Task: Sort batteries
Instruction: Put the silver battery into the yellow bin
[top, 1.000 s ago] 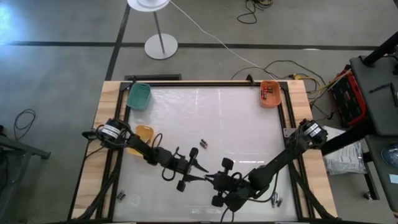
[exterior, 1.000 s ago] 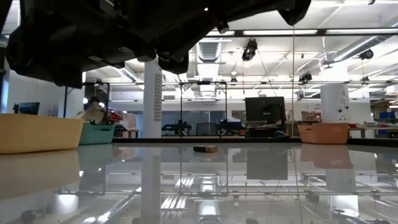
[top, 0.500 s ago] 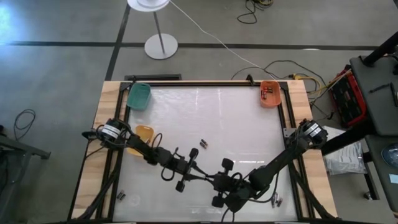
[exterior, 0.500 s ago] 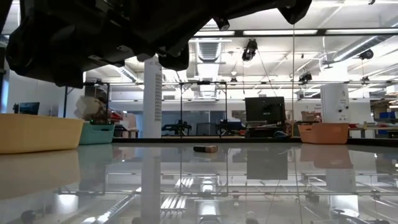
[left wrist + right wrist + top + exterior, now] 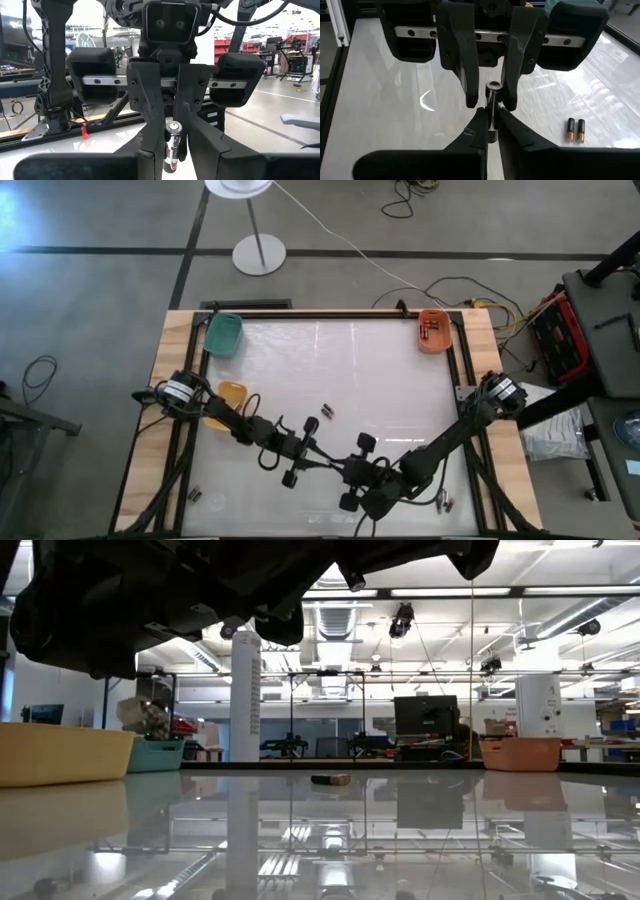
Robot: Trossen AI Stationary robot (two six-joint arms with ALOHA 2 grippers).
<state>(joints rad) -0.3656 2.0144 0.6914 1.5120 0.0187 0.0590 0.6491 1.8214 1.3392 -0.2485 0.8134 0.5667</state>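
Note:
A small battery (image 5: pixel 172 147), dark with a silver cap, hangs above the table's near middle, where my two grippers meet nose to nose. My left gripper (image 5: pixel 172 152) comes from the left and my right gripper (image 5: pixel 491 127) from the right; the right is shut on it, the left still part open around it. In the high view they meet at the left gripper (image 5: pixel 322 463) and the right gripper (image 5: pixel 338 468). Two more batteries (image 5: pixel 320 416) lie side by side on the table's middle, also seen as two batteries (image 5: pixel 575 130). The orange bin (image 5: pixel 433 331) at the far right holds batteries. My left gripper has the battery's labelled body (image 5: pixel 171 155) between its two fingers, coming in about level from the table's left. The battery stands across the fingers, its silver cap (image 5: pixel 173 127) sticking out, clear of the table. My right gripper pinches the same battery at its other part (image 5: pixel 492 124) between its fingertips, slanting down from the table's right. The capped end (image 5: pixel 493 88) reaches out between the left gripper's fingers (image 5: pixel 469 90). The battery is lifted clear.
A green bin (image 5: pixel 223 334) stands at the far left corner and a yellow bin (image 5: pixel 231 394) at the left edge, beside my left arm. Loose batteries lie on the table at the near left (image 5: pixel 197 494) and near right (image 5: pixel 445 502).
My left gripper's fingers have closed in on the battery that my right gripper holds. Both arms have stayed where they were, and the battery has kept its place.

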